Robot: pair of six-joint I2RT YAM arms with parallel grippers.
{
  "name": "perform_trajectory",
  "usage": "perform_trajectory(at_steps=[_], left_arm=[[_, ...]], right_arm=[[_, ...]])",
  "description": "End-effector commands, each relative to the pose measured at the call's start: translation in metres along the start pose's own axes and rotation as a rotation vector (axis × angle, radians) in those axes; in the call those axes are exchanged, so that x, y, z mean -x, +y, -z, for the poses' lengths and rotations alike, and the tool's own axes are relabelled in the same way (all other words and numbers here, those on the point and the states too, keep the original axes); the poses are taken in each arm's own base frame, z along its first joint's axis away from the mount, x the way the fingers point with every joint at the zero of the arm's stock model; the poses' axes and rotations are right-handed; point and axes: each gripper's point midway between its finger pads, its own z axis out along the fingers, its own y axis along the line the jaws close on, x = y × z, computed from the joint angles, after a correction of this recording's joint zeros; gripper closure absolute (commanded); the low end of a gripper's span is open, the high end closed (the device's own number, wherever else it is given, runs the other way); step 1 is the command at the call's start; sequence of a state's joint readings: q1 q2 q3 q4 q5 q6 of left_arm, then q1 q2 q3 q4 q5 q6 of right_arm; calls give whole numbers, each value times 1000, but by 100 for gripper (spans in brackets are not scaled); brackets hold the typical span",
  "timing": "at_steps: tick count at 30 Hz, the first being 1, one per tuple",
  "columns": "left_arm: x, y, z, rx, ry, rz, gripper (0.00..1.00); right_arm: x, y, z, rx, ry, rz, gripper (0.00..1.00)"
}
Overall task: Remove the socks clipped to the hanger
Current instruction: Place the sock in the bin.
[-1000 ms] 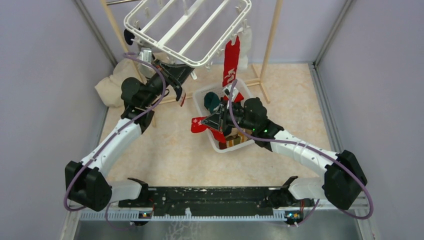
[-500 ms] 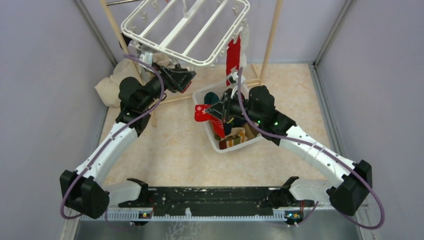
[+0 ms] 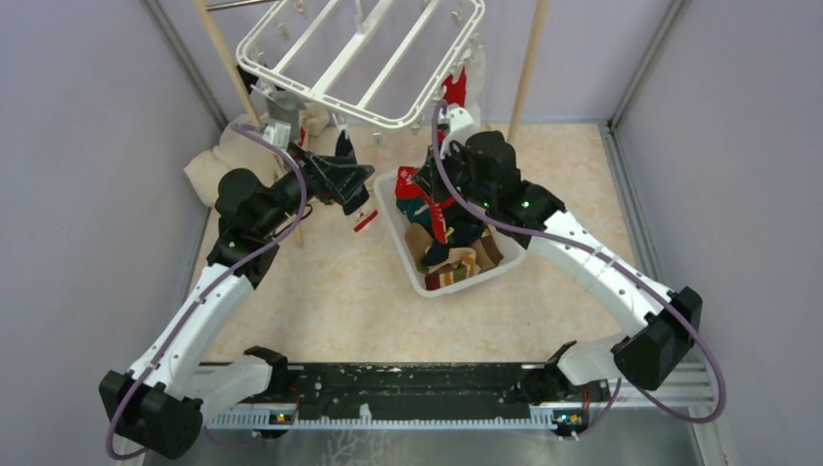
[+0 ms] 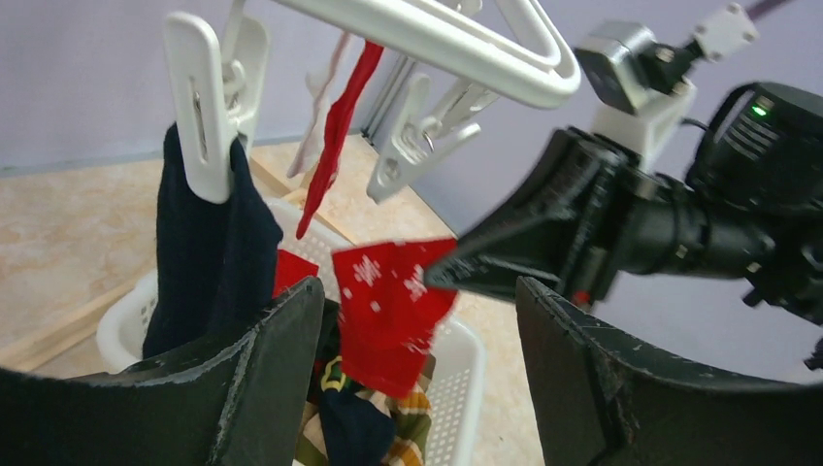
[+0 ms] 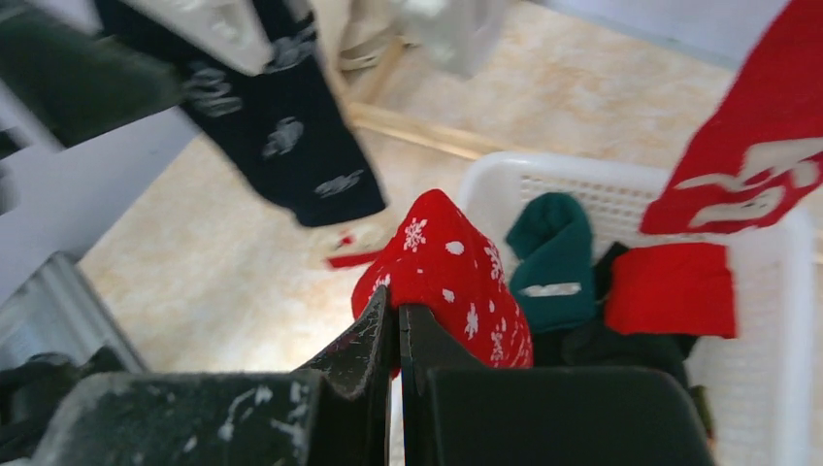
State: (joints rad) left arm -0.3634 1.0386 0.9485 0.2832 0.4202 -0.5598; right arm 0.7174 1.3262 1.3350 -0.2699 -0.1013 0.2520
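Observation:
The white hanger (image 3: 361, 60) hangs at the top with its clips dangling. A dark navy sock (image 4: 209, 243) is clipped at its left side, and a red sock (image 3: 458, 89) hangs clipped on the right. My left gripper (image 3: 357, 184) is open below the hanger's left part and holds nothing; the navy sock hangs just beyond its left finger (image 4: 281, 369). Over the basket's far left corner, my right gripper (image 3: 424, 194) is shut on a red snowflake sock (image 5: 446, 272), its tips pinching the fabric.
The white slatted basket (image 3: 400, 254) holds several socks, among them a teal one (image 5: 553, 252) and a red one (image 5: 670, 291). A small red strip (image 3: 366, 221) is the end of the hanging navy sock. Wooden poles (image 3: 529, 58) stand behind, and a beige cloth bundle (image 3: 218, 160) lies at the left wall.
My left gripper has opened and dropped away from the hanger, which swung back up. The right gripper carried the red snowflake sock from the basket's left edge up over its far corner.

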Motion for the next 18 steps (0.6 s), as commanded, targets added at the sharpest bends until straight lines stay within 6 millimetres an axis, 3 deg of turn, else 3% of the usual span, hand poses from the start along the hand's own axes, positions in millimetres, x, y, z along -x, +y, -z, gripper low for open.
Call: perform_trajectory(at_steps=[1,7,11,12,14,18], left_arm=[[-8,-11,19,-19,42,11,21],[-15,-20,41,-11,63,41,21],[-19,-26,52,-15,74,57,21],[-21,-27,55,-16,78,60,21],[-24,-28,60,-13,84,64,21],[-31,-28,68,-5,101,69,22]], right_arm=[[29,-38,-9,-162,-47,118,100],[19,-84,-41,-297,-31,147,100],[-4,-111,-63,-333,7,121,100],[-12,-115,-68,-336,17,112,99],[-33,-119,-77,-324,61,87,88],[-84,-117,-85,-277,141,12,85]])
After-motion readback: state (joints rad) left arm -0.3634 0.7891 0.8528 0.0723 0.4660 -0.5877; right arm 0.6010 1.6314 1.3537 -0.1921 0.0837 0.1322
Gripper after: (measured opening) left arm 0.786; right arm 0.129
